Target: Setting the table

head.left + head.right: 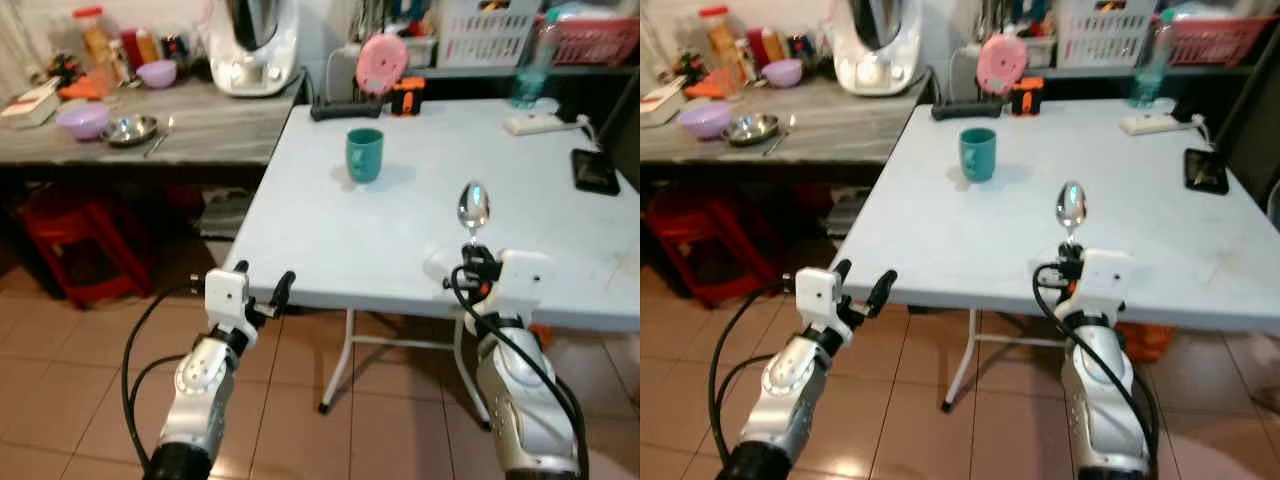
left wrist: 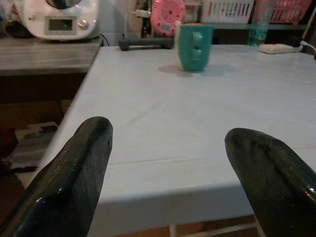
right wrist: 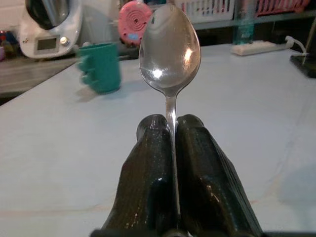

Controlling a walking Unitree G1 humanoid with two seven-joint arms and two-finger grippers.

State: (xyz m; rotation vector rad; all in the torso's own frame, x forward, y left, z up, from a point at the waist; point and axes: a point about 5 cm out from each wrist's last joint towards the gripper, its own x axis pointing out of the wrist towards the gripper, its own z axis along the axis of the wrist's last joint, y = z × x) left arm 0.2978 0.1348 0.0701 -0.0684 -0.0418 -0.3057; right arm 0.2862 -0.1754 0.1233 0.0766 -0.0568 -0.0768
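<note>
spoon held over the near edge of the white table

the right gripper [image 3: 170, 123] has its two black fingers pressed together on the thin handle of a metal spoon [image 3: 170, 49]. the spoon points away from the robot, with the bowl out past the fingertips, above the near part of the white table [image 1: 420, 230]. from the head camera, the right gripper [image 1: 470, 262] is over the near edge of the table, and the bowl of the spoon [image 1: 473, 207] is nearer to the robot than the teal cup [image 1: 364, 154].

the teal cup stands upright on the table, well apart from the spoon, toward the far side. behind the cup, at the far edge of the table, there are a black power strip [image 1: 345, 108], a pink round object [image 1: 381, 63] and a small orange and black item [image 1: 406, 96]. a white power strip [image 1: 541, 123] and a clear bottle [image 1: 530, 62] are at the far right part of the table, and a black phone [image 1: 595, 171] lies near its right edge.

the left gripper [image 1: 262, 282] is held in front of the near left corner of the table, not touching it. its fingers [image 2: 74, 173] are wide apart and hold nothing.

to the left of the table there is a grey counter [image 1: 200, 130] with a purple bowl [image 1: 83, 120], a metal dish [image 1: 132, 129] and a white kitchen machine [image 1: 250, 45]. a red stool [image 1: 70, 235] stands under this counter.
</note>
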